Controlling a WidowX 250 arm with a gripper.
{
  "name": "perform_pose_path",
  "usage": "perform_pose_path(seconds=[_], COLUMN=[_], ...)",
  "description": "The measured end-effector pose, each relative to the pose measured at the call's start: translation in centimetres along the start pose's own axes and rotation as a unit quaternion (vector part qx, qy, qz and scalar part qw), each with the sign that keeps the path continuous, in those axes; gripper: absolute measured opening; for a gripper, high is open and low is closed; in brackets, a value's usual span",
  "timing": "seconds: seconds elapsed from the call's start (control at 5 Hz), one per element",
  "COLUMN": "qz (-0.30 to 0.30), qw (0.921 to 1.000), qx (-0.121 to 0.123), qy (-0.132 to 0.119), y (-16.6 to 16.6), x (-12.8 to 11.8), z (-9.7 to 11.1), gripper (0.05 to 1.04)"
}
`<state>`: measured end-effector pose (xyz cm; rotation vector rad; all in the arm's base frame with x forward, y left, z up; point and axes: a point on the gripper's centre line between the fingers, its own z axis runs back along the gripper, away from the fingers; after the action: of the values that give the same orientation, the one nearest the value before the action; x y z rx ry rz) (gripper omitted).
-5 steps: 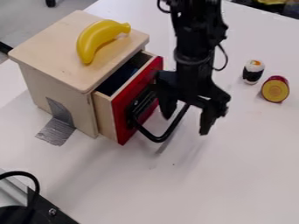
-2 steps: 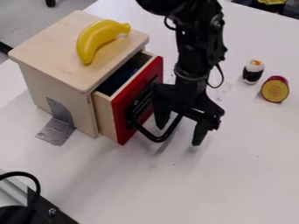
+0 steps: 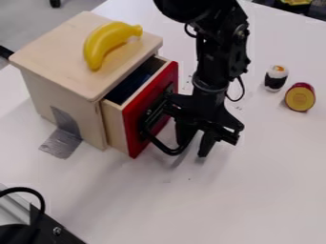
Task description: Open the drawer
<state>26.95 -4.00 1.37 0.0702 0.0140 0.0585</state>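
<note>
Partly open, a red-fronted drawer [image 3: 132, 139] juts from a small wooden cabinet [image 3: 54, 50] on a white counter [image 3: 255, 195], as seen in the camera view. Beside its curved black handle [image 3: 170, 151], the robot's black hand [image 3: 194, 149] hangs fingers down and slightly parted; whether it touches the handle cannot be told. A yellow toy banana [image 3: 95, 44] lies atop the cabinet, whose side bears gray tape [image 3: 62, 141] running down to the counter.
</note>
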Motion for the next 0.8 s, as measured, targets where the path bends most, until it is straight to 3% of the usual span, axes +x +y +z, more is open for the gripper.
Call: perform_pose_path(seconds=[0.2, 0.8], qz=[-0.003, -0.039], qw=[1.0000, 0.9990], qx=[0.000, -0.019], qy=[-0.003, -0.010], y=[-0.2, -3.5], x=[0.0, 0.1], z=[0.1, 0.2], gripper=[0.178, 0.124])
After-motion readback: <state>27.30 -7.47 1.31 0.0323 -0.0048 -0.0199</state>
